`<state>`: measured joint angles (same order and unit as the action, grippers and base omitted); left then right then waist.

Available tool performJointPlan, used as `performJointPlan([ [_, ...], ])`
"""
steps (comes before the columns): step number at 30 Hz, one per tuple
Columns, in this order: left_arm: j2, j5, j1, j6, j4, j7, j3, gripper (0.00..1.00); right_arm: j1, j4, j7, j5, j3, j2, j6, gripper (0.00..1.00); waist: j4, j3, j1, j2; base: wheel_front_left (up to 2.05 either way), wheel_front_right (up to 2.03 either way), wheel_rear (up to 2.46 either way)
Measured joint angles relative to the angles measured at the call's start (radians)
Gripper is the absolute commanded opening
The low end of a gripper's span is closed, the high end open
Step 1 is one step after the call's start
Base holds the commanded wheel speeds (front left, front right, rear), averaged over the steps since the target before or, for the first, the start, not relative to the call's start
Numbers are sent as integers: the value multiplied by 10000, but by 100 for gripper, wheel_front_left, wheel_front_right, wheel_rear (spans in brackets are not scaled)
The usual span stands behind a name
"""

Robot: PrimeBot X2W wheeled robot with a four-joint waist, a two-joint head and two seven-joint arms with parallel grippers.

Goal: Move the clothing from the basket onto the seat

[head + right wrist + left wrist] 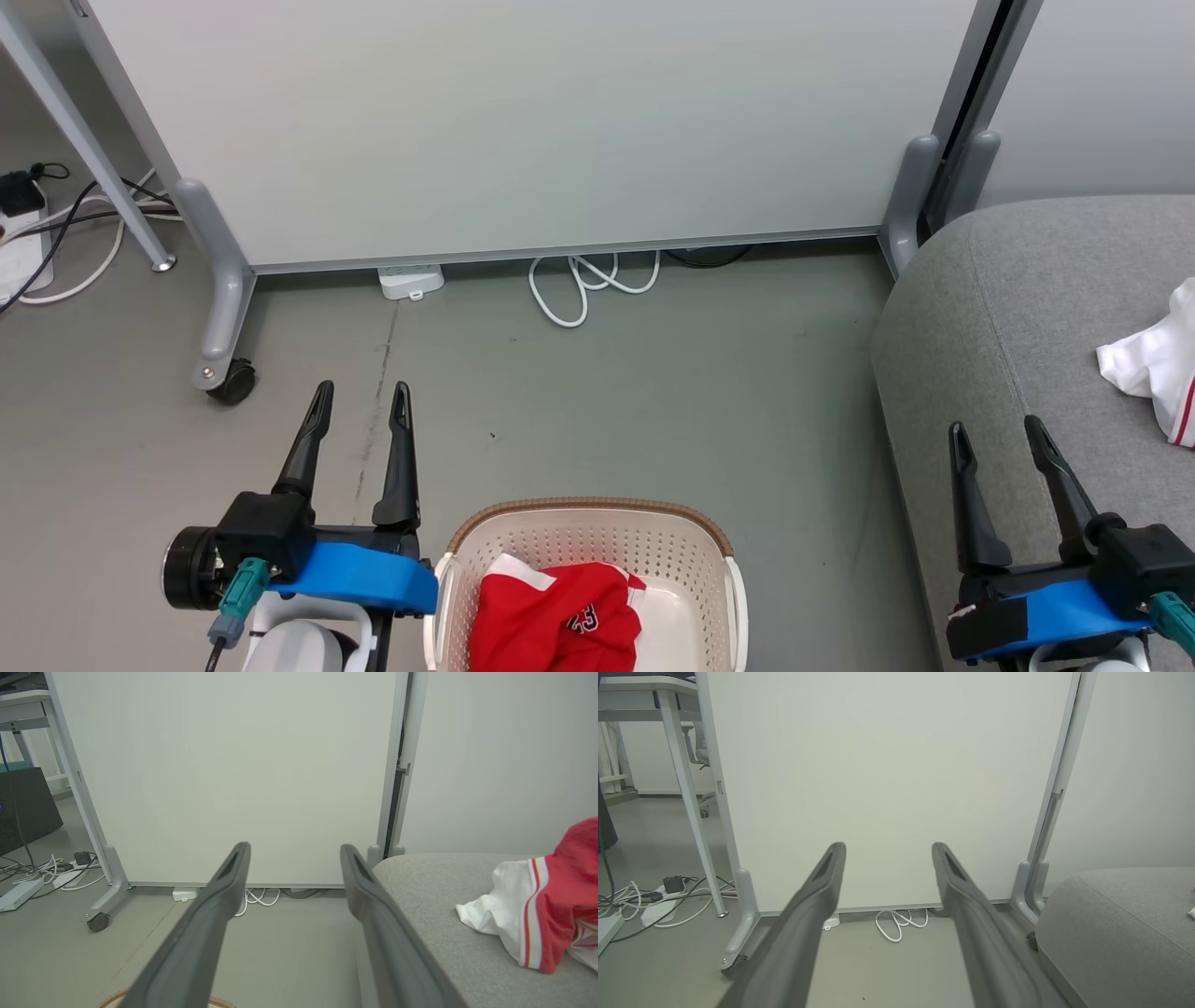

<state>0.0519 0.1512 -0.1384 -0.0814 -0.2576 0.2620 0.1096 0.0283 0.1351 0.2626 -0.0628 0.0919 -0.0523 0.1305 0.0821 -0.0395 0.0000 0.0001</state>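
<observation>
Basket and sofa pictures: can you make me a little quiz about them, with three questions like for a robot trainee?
1. True or false: the left gripper is holding something.
2. What lies on the seat? A) a white and red garment; B) a shoe; C) a pillow.
3. Fill in: the clothing in the basket is mostly ____.
Key: 1 false, its jaws stand open and empty; 2 A; 3 red.
</observation>
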Motion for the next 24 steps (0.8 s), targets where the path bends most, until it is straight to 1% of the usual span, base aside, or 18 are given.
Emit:
performJointPlan([
  [7,-2,-21,0,-48,-50,-2,-17,100,3,21,-2,-35,-58,2,0,100,-40,-10,0,0,0,0,0],
  [13,-2,-303,-509,-255,-249,-2,303,100,102,-52,-2,-40,-71,6,0,100,-80,-193,0,0,0,0,0],
  [17,98,-441,-1151,-399,-796,-2,796,100,360,-217,-2,-8,-105,6,0,100,-160,-487,0,0,0,0,0],
  [22,374,-476,-1991,-441,-1653,8,1519,100,845,-349,-2,19,-305,4,0,100,-407,-1011,1,-1,0,0,0],
  [24,468,-437,-2330,-447,-2042,10,1948,100,1096,-447,-2,19,-372,-10,0,100,-525,-1289,1,0,0,0,0],
])
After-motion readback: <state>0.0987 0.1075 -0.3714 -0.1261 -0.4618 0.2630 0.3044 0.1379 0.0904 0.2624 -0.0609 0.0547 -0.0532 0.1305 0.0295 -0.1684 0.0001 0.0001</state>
